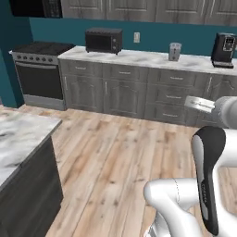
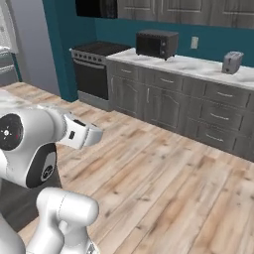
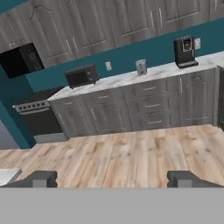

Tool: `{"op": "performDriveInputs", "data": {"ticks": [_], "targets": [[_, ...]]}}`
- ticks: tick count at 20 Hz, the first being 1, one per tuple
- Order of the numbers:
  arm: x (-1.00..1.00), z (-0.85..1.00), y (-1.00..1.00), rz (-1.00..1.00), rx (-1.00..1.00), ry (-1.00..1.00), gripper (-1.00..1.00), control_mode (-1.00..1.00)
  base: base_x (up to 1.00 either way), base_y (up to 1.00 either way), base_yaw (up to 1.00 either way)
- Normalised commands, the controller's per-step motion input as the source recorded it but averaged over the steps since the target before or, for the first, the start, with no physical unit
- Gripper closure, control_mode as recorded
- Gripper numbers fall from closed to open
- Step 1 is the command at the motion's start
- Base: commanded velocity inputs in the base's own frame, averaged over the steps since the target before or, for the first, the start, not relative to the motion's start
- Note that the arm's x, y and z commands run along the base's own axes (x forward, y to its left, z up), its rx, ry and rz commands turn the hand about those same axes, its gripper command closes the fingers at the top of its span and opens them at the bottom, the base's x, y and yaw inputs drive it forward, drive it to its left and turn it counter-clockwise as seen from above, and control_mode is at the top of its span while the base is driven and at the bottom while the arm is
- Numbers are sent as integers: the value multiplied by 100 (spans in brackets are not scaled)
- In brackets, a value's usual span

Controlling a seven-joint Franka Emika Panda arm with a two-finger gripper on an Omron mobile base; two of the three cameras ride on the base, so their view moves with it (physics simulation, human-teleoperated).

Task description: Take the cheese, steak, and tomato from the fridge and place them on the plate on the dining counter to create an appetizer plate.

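While my gripper (image 3: 111, 180) hangs over bare wood floor (image 1: 120, 152), there is no task thing I can place, not even the fridge: just a tall light-grey room wall at the upper left edge of the right base view, with a white part at the very edge that I can't read. A strip of teal wall (image 2: 57, 49) separates it from the black stove (image 2: 94, 64).

My fingers (image 3: 40, 178) are spread wide with nothing between them, and past them is floor and cabinet fronts. The hand view looks level across the room at the back run of grey cabinets (image 1: 125, 92).

Back worktop (image 1: 148, 59), marble, starts right beside the stove. A black microwave (image 1: 104, 40) sits near its left end, toward the back edge. A small grey toaster (image 1: 174, 51) stands around the middle, well apart from the microwave. A black coffee machine (image 1: 223, 50) is near the right end, at the back edge. A wall socket (image 1: 136, 37) sits between microwave and toaster, above the worktop.

Marble counter (image 1: 18, 134) with a dark base is at my left, its corner in the lower left of the left base view — whether it's the dining counter I can't tell. Upper grey cabinets (image 3: 105, 26) run above the teal wall.
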Motion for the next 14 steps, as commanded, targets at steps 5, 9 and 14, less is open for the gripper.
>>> {"op": "performDriveInputs", "data": {"ticks": [5, 9, 14], "targets": [[0, 0, 0, 0, 0, 0, -100, 100, 90, -85, 40], [0, 0, 0, 0, 0, 0, -100, 100, 80, -100, 23], [0, 0, 0, 0, 0, 0, -100, 100, 99, -89, 25]]}}
